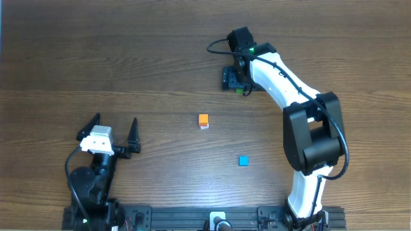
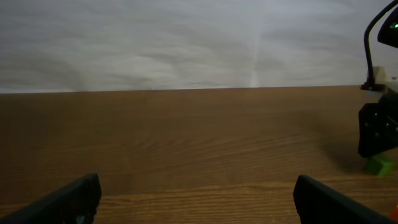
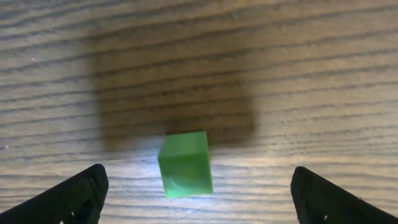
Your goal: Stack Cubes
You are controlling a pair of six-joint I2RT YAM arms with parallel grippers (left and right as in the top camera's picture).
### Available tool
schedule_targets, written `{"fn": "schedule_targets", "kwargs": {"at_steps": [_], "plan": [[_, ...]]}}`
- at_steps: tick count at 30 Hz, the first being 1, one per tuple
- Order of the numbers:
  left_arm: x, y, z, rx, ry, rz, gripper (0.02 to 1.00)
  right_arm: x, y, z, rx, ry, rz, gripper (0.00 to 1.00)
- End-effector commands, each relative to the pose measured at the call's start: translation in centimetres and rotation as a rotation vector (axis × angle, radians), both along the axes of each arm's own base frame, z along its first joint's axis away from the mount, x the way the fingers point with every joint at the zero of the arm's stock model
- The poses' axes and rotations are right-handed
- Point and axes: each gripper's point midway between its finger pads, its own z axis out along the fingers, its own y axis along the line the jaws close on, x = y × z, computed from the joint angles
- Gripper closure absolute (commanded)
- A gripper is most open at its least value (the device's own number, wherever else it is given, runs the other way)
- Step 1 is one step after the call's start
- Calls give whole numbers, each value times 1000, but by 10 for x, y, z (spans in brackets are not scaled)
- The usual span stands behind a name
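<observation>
A green cube (image 3: pixel 185 164) rests on the wooden table, directly under my open right gripper (image 3: pixel 198 193), between its spread fingers and untouched. From above, that right gripper (image 1: pixel 234 78) hangs at the far middle of the table, with a sliver of the green cube (image 1: pixel 239 90) peeking out beneath it. An orange cube (image 1: pixel 203 119) sits on a small white block near the table's centre. A blue cube (image 1: pixel 243 160) lies closer to the front. My left gripper (image 1: pixel 115 132) stands open and empty at the front left. The green cube (image 2: pixel 380 164) also appears in the left wrist view.
The wooden table (image 1: pixel 128 64) is bare across its left and far portions. A pale wall (image 2: pixel 186 43) rises beyond the table's far edge. The right arm's white links (image 1: pixel 282 83) stretch from the front right toward the far middle.
</observation>
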Motion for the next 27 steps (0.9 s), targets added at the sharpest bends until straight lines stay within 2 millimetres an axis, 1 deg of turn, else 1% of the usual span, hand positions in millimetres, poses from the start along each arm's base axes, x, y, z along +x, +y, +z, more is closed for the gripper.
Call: {"fn": "schedule_targets", "kwargs": {"at_steps": [1,3,7,10,13,15,18,21,24,27], "plan": [[0,0,-1,14,-5,-5,20,4,3,-16,1,23,15,80],[0,0,-1,14,-5,-5,18,3,4,-18,-1,29,21,88],[0,0,-1,14,-5,-5,18,3,7,-19,-3,27,53,143],[0,0,-1,14,-5,-5,18,2,9,-19,-3,29,71,224],[0,0,-1,14,-5,-5,18,2,10,-20,-5,31,78,386],[0,0,-1,14,-5,-5,20,2,10,-20,-5,31,78,428],[0,0,-1,14,-5,-5,18,1,11,-20,-5,31,79,459],[0,0,-1,14,-5,-5,20,1,10,-20,-5,32,79,520],[0,0,-1,14,-5,-5,18,1,10,-20,-5,32,79,603],[0,0,-1,14,-5,-5,18,1,10,-20,-5,32,79,621]]}}
